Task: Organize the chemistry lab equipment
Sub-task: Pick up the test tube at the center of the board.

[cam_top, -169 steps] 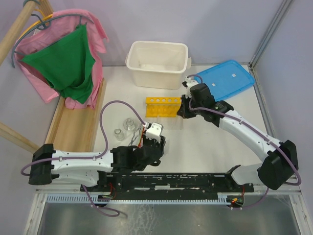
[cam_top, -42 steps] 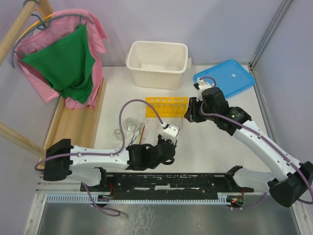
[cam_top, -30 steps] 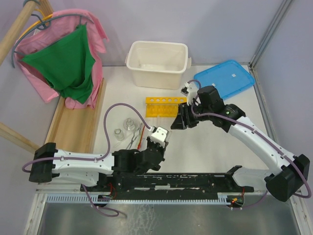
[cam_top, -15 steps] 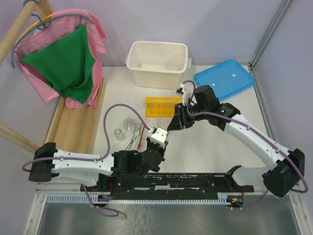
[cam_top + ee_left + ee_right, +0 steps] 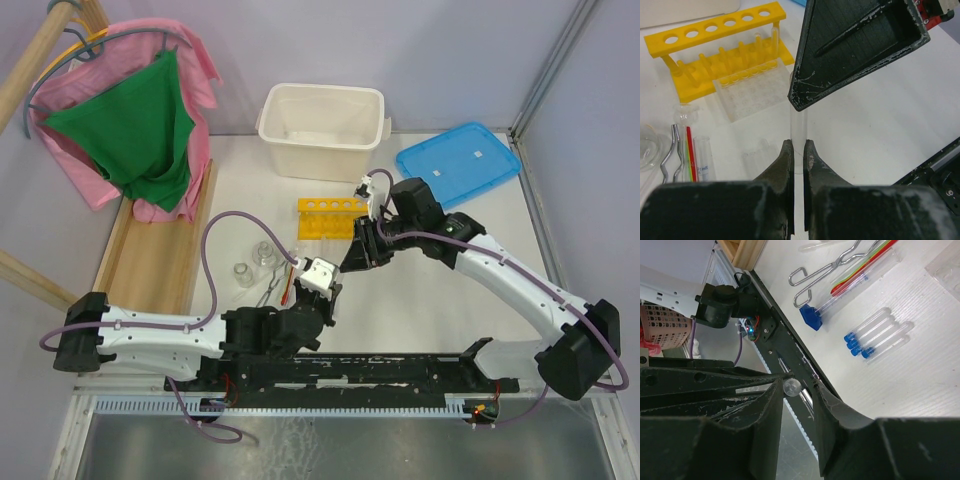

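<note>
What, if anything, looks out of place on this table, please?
Nothing spilled or broken. Several blue-capped tubes lie loose on the table, not in the yellow rack. The left gripper clamps one clear tube; the right gripper has its jaws around the top.

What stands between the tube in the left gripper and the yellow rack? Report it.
The right gripper: its fingers straddle the clear tube's top end, above the left gripper shut on it. A clear ridged tray also lies flat in front of the yellow rack.
</note>
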Motion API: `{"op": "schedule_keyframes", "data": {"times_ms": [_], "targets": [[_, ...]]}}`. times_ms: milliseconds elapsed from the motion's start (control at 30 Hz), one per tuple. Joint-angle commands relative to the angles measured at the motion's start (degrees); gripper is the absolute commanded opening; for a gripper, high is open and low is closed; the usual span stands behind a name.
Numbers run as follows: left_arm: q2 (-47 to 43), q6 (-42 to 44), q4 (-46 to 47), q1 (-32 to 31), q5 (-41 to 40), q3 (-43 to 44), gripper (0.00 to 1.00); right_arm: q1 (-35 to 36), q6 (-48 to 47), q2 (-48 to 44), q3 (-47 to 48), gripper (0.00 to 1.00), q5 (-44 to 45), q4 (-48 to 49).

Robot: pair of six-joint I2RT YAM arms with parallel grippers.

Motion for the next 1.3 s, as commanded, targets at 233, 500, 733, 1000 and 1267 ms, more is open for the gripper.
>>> {"op": "schedule_keyframes", "data": {"times_ms": [233,500,733,1000,1267], "targets": [[0.08,1.0,3.17,-0.45,-2.62,0.18,0.03,0.61,0.14,-0.88,-0.61,0.37,-1.58,4.19],[0.4,0.26,2.78,-0.49,-2.44,0.1,0.03,0.78,0.64,-0.94,-0.88,0.15,-1.65,5.29],[1.13,-1.5,0.84,-0.53,-3.11,0.48,0.31,0.75,-0.42,-1.31,-0.5,0.02,1.19,3.81],[1.29,-6.29,-4.97,-0.43,-2.55,0.94,0.57,0.73,-4.78,0.9,2.41,0.01,18.84,0.19],[-1.68,-15.45,-11.03,11.06,8.02,-1.64,0.58,0.76,-9.02,5.17,4.38,0.01,39.23,7.82]]}}
